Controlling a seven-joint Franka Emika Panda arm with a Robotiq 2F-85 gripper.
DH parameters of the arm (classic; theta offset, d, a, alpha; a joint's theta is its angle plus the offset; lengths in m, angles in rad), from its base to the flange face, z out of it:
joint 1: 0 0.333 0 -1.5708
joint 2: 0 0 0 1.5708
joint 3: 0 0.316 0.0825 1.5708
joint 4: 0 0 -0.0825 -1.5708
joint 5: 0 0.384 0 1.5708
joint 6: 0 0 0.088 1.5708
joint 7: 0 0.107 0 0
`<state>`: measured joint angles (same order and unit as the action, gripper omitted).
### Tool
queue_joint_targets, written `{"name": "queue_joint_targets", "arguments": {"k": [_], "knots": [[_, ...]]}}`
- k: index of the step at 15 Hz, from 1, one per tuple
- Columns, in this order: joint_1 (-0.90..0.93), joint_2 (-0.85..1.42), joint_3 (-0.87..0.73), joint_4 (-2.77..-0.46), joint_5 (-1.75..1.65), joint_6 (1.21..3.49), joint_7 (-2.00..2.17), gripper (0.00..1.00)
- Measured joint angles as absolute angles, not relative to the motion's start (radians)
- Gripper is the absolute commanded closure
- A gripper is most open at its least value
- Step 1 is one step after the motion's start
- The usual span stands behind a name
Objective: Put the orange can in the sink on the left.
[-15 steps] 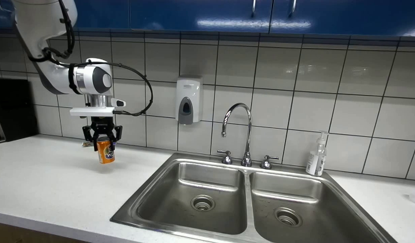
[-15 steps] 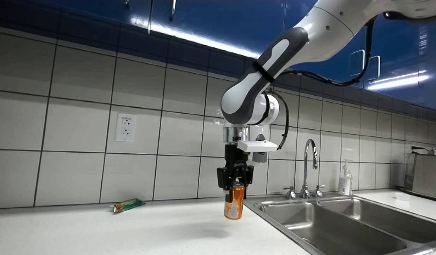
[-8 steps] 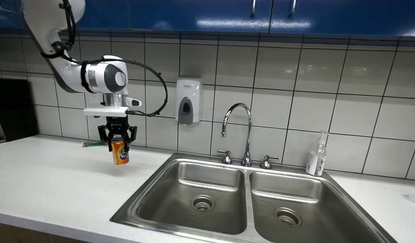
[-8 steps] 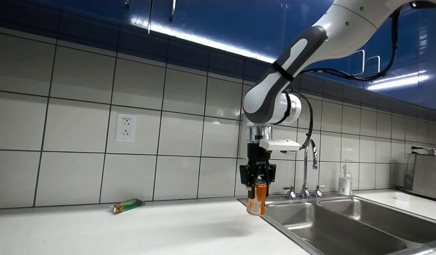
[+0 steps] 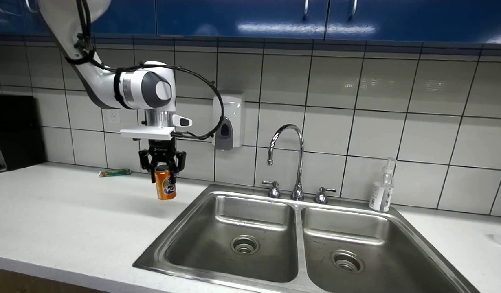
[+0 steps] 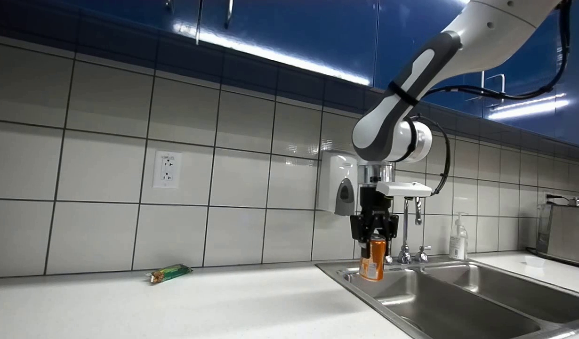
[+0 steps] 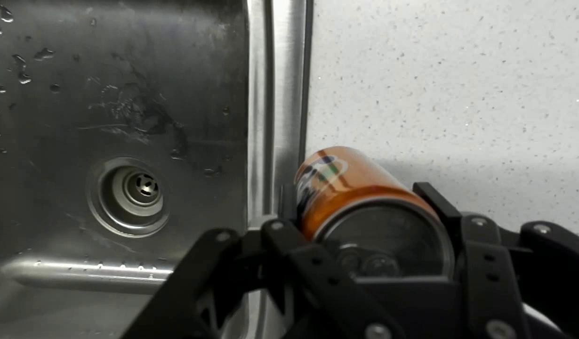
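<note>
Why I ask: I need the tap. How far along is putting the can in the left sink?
Seemingly done: the can is gripped and off the counter. In hand: the tool holds it near the edge of the left sink, whose drain sits off to one side in the wrist view. Remaining: probably moving it over that sink, lowering it and letting go.

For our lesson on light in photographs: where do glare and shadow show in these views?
In both exterior views, glare streaks the blue cabinets and a soft shadow falls on the counter; in the wrist view, a bright highlight marks the sink.
</note>
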<state>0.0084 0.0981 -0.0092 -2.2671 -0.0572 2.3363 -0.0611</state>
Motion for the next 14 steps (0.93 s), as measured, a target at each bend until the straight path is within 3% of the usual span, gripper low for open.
{"name": "queue_joint_targets", "arguments": {"k": [14], "knots": [[-0.073, 0.077, -0.1, -2.326, -0.052, 2.338, -0.072, 0.62]]}}
